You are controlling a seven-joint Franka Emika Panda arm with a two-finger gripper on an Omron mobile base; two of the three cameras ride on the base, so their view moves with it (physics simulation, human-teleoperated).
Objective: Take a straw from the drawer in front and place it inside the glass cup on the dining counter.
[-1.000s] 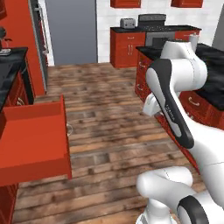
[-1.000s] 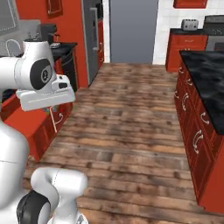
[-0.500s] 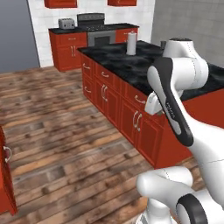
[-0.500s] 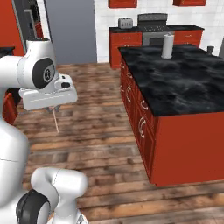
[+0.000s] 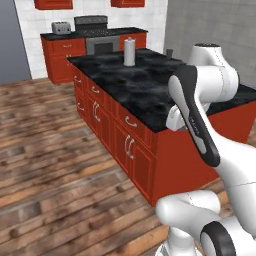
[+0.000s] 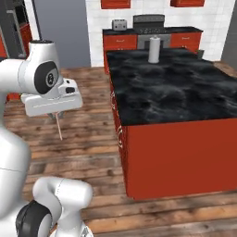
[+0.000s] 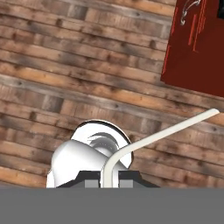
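Note:
My gripper (image 6: 56, 114) is shut on the straw (image 6: 59, 128), which hangs thin and pale below the hand over the wood floor, left of the dining counter (image 6: 176, 90). In the hand view the straw (image 7: 166, 131) rises from between the fingertips of the gripper (image 7: 107, 178) and bends off to the right. The black marble dining counter (image 5: 145, 87) stands ahead of the arm. A small dark glass cup (image 6: 200, 54) stands near its far right edge, and the glass cup (image 5: 170, 52) is far from the hand. The drawer is out of view.
A tall white paper-towel roll (image 5: 129, 52) stands on the counter's far end. Red cabinet fronts (image 5: 127, 145) with silver handles face the open wood floor (image 5: 50, 165). A stove (image 6: 149, 21) and toaster (image 6: 120, 24) line the back wall.
The whole picture has swung, so the base has turned from the kitchen side to the dining counter, now closer. The gripper still holds the straw in the same way.

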